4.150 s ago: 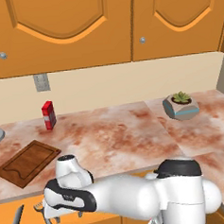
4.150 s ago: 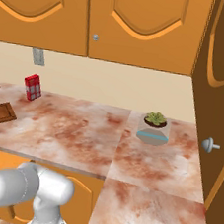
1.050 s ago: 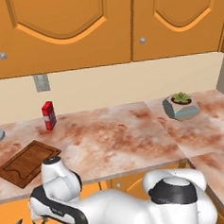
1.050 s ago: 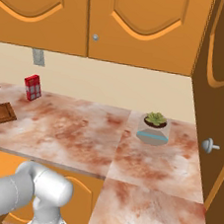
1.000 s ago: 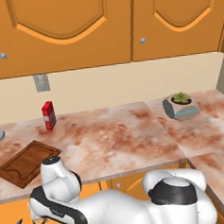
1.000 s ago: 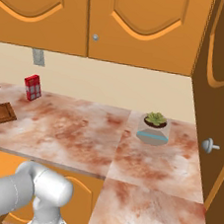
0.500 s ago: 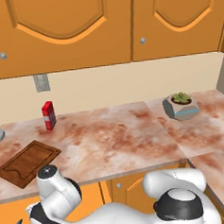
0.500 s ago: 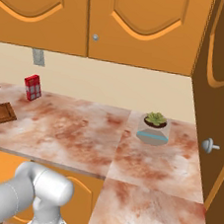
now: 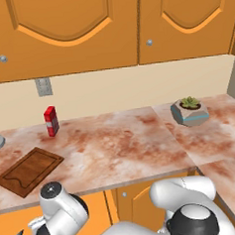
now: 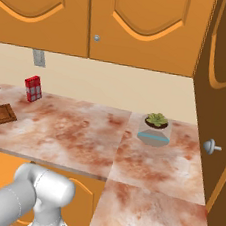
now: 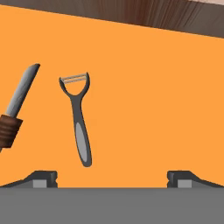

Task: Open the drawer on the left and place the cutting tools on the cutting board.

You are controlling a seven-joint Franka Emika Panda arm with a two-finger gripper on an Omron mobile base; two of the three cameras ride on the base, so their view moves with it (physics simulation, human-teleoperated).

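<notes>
- Your gripper hangs jaws wide apart, empty, over the drawer.
- The peeler lies beside the knife (both inside).
- The cutting board sits on the counter's left.

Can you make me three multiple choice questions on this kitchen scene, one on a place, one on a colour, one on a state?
1. Where does the peeler lie?
A. beside the knife in the open drawer
B. on the cutting board
C. next to the plant

2. What colour is the small box near the wall?
A. blue
B. red
C. green

3. How is the tool?
A. shut on the knife
B. shut on the peeler
C. open

A: both lie on the orange drawer bottom. B: it is red. C: fingertips stand wide apart, holding nothing.
</notes>
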